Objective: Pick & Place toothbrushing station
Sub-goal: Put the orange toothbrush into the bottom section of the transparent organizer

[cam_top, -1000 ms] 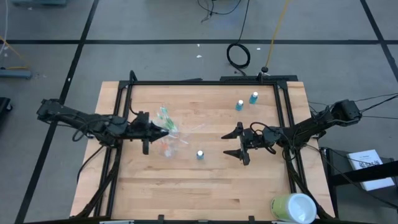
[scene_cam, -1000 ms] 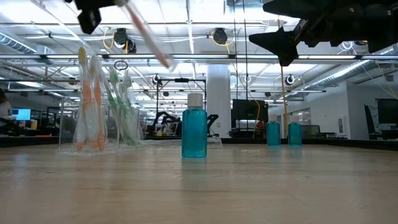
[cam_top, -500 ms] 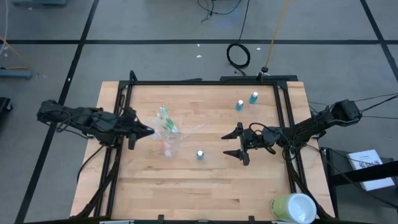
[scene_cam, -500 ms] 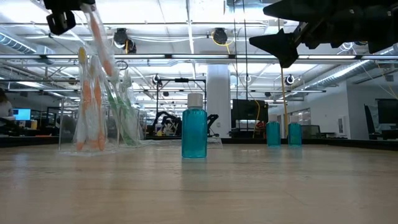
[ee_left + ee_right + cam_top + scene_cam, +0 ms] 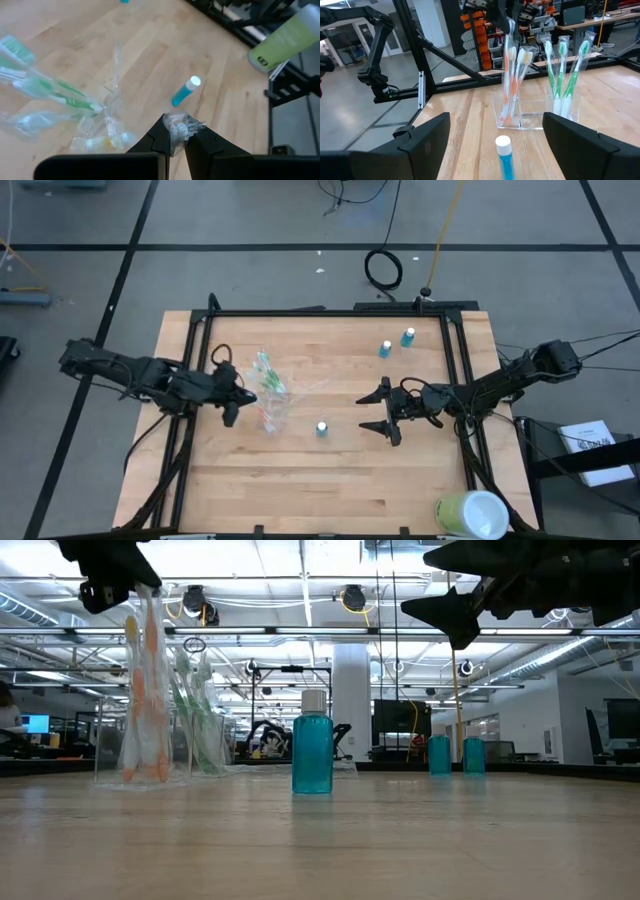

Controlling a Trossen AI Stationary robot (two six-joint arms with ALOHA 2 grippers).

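A small clear plastic cup stands on the wooden table left of centre. It holds orange-and-white toothbrushes and green-and-white toothbrushes upright. My left gripper is above the cup's left side, shut on a wrapped toothbrush. One blue white-capped tube stands at mid-table. Two more tubes stand at the far right. My right gripper hovers open and empty to the right of the middle tube. My left gripper pinches the top end of the toothbrush, in its crinkled clear wrapper, between its two fingers. The fingers come from above, slanting in from the table's left. The toothbrush hangs upright below them, its lower end down among the orange brushes in the cup.
A large pale green-and-white cup lies off the table's near right corner. Black frame rails run along the table's far, left and right edges. The near half of the table is bare wood.
My left gripper has swung toward the table's left edge and part of the way back. It has tipped the held toothbrush from a slant to upright, and the brush now stands in the clear cup. The gripper stays shut on it.
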